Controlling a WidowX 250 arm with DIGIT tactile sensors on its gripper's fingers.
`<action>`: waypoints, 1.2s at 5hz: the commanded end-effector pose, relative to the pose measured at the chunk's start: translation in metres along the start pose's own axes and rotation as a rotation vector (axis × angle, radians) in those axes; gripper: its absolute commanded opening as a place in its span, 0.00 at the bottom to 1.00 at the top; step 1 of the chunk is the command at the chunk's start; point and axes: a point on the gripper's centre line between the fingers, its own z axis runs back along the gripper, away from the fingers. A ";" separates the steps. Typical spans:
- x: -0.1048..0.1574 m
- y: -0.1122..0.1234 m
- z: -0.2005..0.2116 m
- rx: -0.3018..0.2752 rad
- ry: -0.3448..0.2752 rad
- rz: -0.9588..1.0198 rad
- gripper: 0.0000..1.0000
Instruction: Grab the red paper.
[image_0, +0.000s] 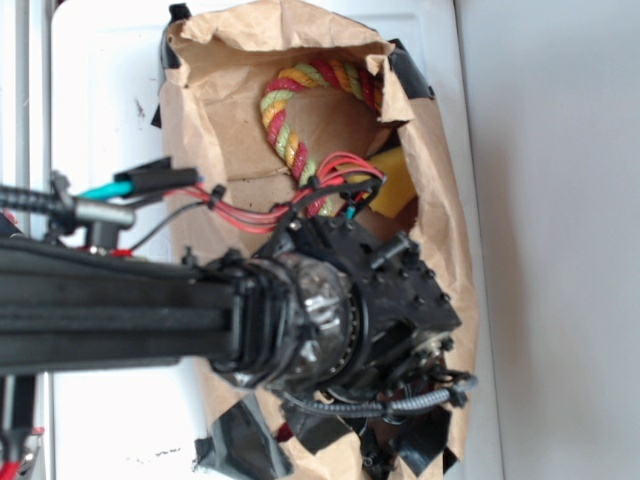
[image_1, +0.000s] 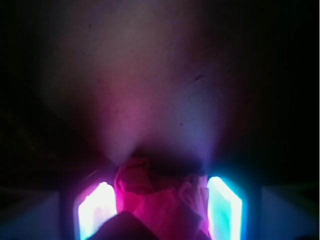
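**Red paper sits between the gripper's lit fingers inside the bag**

The small wad of wrinkly red paper (image_1: 160, 200) shows only in the wrist view, low in the middle of the picture, its ruffled folds glowing pink-magenta in the coloured light. It lies right between the two fingers of the gripper (image_1: 160, 207): a pink-white lit finger (image_1: 96, 210) on one side and a cyan-lit finger (image_1: 225, 207) on the other. The wad fills nearly all the space between them and looks to touch or almost touch both, but the glare hides whether the fingers truly press on it, so I cannot tell if it is clamped or only framed. The fingers stand at a moderate spread, about the width of the wad. Beyond the wad the view shows a dim, smooth brownish surface, dark at the edges.

In the exterior view the red paper is hidden under the black wrist and motor housing of the robot arm (image_0: 340, 310), which reaches down into the crumpled brown paper bag (image_0: 200, 120) lying open on the white desk (image_0: 560, 200). Inside the bag, further up, lie a twisted red-yellow-green rope cane (image_0: 290, 110) and, just beside its lower end, a yellow sponge wedge (image_0: 392, 185). Red wires (image_0: 260, 212) run along the arm.
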 end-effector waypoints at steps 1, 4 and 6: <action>-0.037 0.021 0.072 -0.002 -0.213 -0.006 0.00; -0.041 0.069 0.123 0.196 -0.479 0.131 0.00; -0.006 0.083 0.139 0.315 -0.561 -0.126 0.00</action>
